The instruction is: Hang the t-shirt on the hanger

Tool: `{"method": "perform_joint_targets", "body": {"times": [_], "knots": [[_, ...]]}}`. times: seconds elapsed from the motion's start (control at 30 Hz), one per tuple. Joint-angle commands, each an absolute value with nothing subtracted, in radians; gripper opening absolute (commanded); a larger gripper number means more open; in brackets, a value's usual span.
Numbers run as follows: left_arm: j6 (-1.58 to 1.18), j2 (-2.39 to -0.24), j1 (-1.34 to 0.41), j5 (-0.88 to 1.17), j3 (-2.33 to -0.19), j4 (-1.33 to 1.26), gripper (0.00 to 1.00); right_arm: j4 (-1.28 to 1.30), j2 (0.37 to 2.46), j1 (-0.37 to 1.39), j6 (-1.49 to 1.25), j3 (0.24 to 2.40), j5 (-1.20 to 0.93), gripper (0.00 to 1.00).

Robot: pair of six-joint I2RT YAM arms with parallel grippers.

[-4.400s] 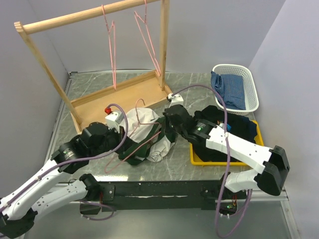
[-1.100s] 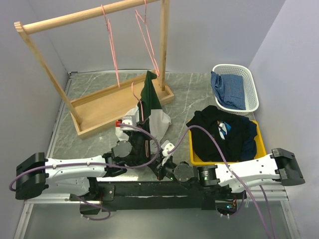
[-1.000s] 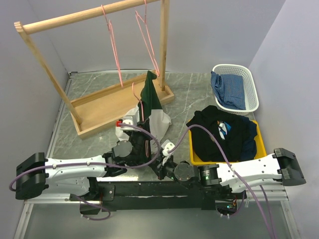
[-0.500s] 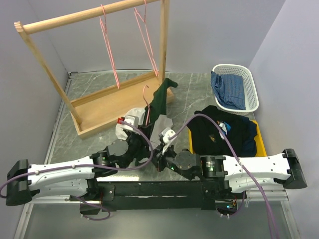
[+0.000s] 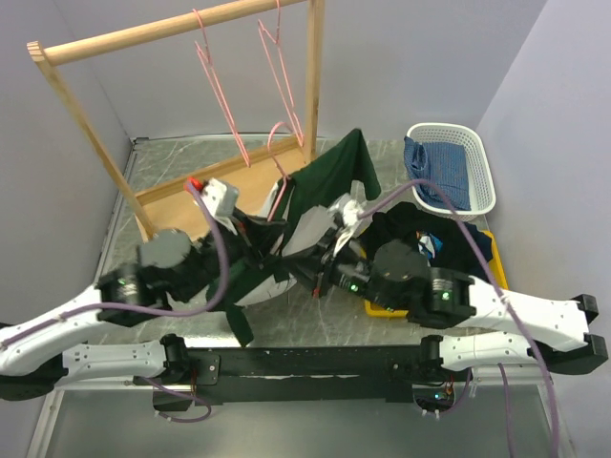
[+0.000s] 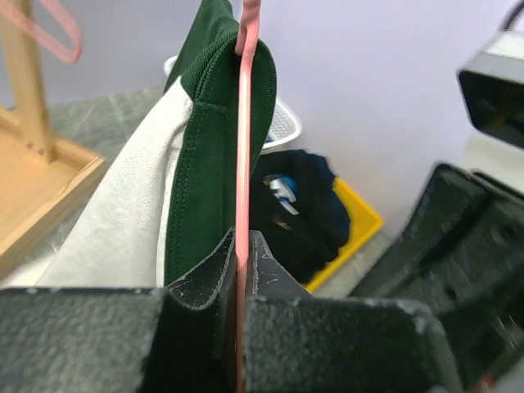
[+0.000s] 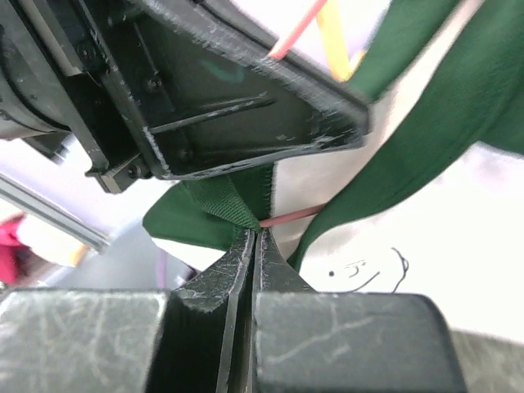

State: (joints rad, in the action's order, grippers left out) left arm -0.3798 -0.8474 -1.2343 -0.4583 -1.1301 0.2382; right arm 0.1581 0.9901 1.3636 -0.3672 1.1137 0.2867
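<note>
**Operator:** Where's the t-shirt (image 5: pixel 334 176) now?

**Spotter:** Up off the surface (image 5: pixel 181 157), slung between your 2 arms. Your left fingers (image 6: pixel 238 264) are squeezed tight on the hanger (image 6: pixel 243 155). Its pink wire runs straight up out of them, and a green sleeve is draped over the top.

**Operator:** And the right?

**Spotter:** Your right fingers (image 7: pixel 255 244) are pressed together on a fold of green fabric. A bit of pink wire meets them at the pinch, but I can't tell whether it's gripped along with the cloth. They sit just beside your left fingers.

**Operator:** So which way do I go?

**Spotter:** From above, the hanger's long axis runs from your left fingers out towards the wooden rack (image 5: pixel 143 31), hook end farthest from you. My read is that you draw the cloth back along that line, away from the hook. Your right arm has the fabric, so that pull falls to it.
</note>
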Motion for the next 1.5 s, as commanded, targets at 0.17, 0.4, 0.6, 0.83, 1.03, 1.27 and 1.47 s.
{"method": "perform_joint_targets", "body": {"times": [0.17,0.4,0.6,0.83,1.03,1.27,1.47], "knots": [[-0.354,-0.988,-1.235,-0.385,-1.629,0.644,0.01,0.324,1.037,1.296,-0.328,1.391,0.284,0.02],[-0.402,-0.966,-1.235,-0.478,-1.427,0.640,0.01,0.246,1.045,1.276,-0.399,1.208,0.233,0.17],[-0.448,-0.950,-1.197,-0.456,-1.354,0.656,0.01,0.178,0.993,1.237,-0.460,1.042,0.236,0.55],[-0.451,-0.986,-1.138,-0.422,-1.399,0.716,0.01,0.121,0.870,1.102,-0.515,0.919,0.242,0.79],[-0.440,-0.992,-1.109,-0.385,-1.453,0.738,0.01,0.040,0.879,0.957,-0.523,0.859,0.206,0.85],[-0.426,-1.020,-1.100,-0.356,-1.529,0.778,0.01,-0.152,0.951,0.882,-0.471,0.798,0.031,0.95],[-0.419,-1.023,-1.094,-0.337,-1.543,0.781,0.01,-0.311,1.035,0.882,-0.463,0.756,0.003,0.95]]}}
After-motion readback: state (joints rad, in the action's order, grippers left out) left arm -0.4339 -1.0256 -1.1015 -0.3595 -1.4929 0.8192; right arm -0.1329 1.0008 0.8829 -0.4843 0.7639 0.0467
